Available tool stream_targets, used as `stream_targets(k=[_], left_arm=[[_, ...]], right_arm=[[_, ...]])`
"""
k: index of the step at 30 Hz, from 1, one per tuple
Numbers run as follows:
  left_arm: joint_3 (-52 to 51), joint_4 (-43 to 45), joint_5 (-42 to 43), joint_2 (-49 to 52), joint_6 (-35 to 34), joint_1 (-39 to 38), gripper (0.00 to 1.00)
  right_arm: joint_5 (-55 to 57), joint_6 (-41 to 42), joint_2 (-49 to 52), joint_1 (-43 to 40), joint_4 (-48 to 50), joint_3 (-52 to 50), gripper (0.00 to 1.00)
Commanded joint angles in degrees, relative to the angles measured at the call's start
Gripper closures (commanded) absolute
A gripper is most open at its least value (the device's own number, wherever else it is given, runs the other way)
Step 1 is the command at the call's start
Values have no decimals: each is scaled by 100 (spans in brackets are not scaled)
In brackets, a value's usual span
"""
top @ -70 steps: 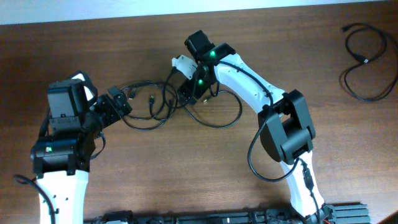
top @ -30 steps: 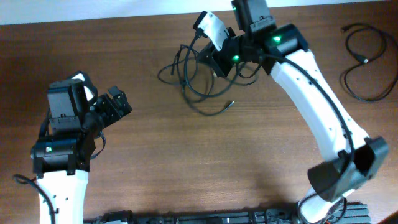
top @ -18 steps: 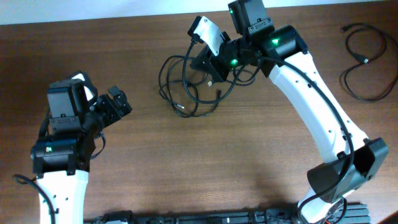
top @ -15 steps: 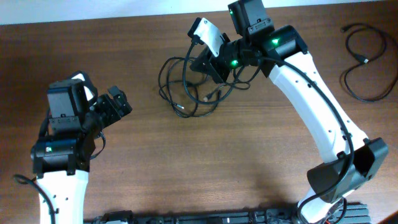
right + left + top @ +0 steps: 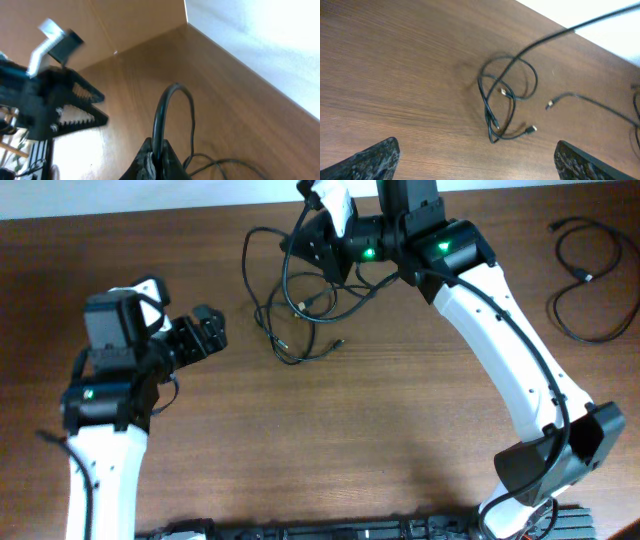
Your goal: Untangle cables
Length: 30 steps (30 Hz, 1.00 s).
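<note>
Here the cables (image 5: 300,310) are seen as one knotted bundle toward the far side of the bench (image 5: 400,440). One strand is pinched in the closed right claw (image 5: 312,242), and the loops trail from it toward the near side. The left claw (image 5: 208,332) is held wide and empty, the bundle lying ahead of its jaws, so the loose lower loops are judged nearer to it

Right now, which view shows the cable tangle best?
Left wrist: the tangle lies unobstructed, loops and plug ends distinct. Overhead shows it smaller, its top under the right hand. Right wrist shows only one strand pinched in that hand.
</note>
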Motion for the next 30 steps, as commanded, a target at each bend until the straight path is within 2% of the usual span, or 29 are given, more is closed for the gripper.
stream_targets(k=[1, 3, 7, 8, 9, 15, 18, 22, 23, 25, 26, 27, 29, 30], left_arm=[[7, 35, 337, 706, 251, -256, 1], [7, 190, 334, 1279, -227, -461, 0], [7, 782, 337, 2345, -1279, -754, 10], [7, 933, 343, 2618, -1552, -791, 16], [7, 1027, 358, 2774, -1650, -824, 16], [7, 1843, 306, 3305, -1659, -1259, 47], [4, 1832, -234, 3316, -1657, -1405, 60], [2, 1832, -643, 3335, -1657, -1434, 58], [4, 1832, -640, 3412, -1659, -1436, 61], [2, 1821, -619, 3681, -1659, -1436, 74], [4, 1762, -619, 3775, -1657, -1434, 88], [4, 1694, -623, 3775, -1644, -1434, 100], [7, 1266, -623, 3711, -1121, -1294, 100], [7, 994, -627, 3637, -920, -1165, 100]], right_arm=[[-164, 52, -201, -11, 192, 105, 96], [-192, 52, -208, -11, 188, 105, 96], [-479, 52, -208, -11, 179, 105, 96], [-479, 50, -208, -11, 184, 105, 96], [-479, 52, -208, -11, 186, 105, 96], [-756, 52, -208, -7, 142, 105, 96], [-756, 50, -208, -7, 122, 105, 96], [-754, 50, -205, -7, 103, 105, 96], [-754, 50, -205, -7, 103, 105, 96], [-706, 48, -205, -7, 103, 105, 96], [-684, 48, -205, -11, 107, 105, 96], [-275, 46, -205, -13, 107, 105, 96], [1497, 24, -243, -225, 442, 122, 96], [2824, 26, -365, -496, 730, 186, 96]])
